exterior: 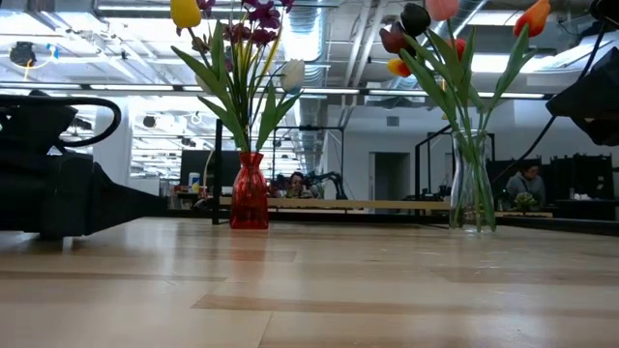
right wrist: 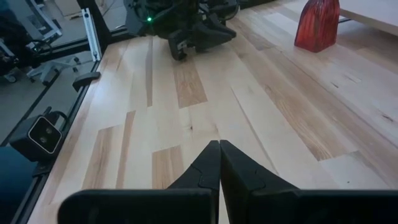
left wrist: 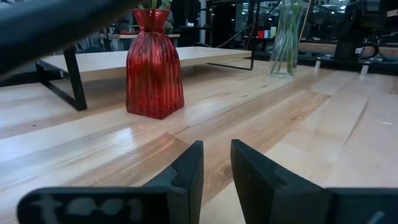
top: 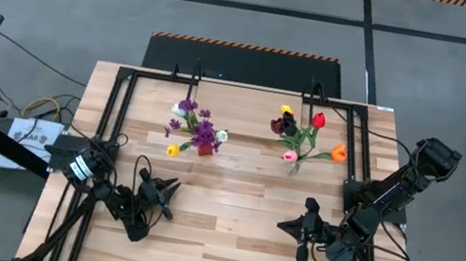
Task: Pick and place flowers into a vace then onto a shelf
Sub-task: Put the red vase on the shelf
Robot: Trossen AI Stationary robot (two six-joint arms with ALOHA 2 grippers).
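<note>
A red vase (left wrist: 153, 68) stands on the tabletop at the far left, in front of the shelf (left wrist: 205, 55). It holds purple, white and yellow flowers (top: 200, 130). A clear glass vase (exterior: 471, 184) stands at the far right with red, orange, pink and dark tulips (top: 304, 133). My left gripper (left wrist: 216, 144) lies low at the near left and points level toward the red vase. Its fingers are a narrow gap apart with nothing between them. My right gripper (right wrist: 219, 144) hovers at the near right, shut and empty, tipped slightly down.
Black frame rails (top: 110, 129) run along the table's left and right sides and its far edge. Bare planks lie between the two grippers and the vases. A person (exterior: 527, 179) sits in the room beyond the table.
</note>
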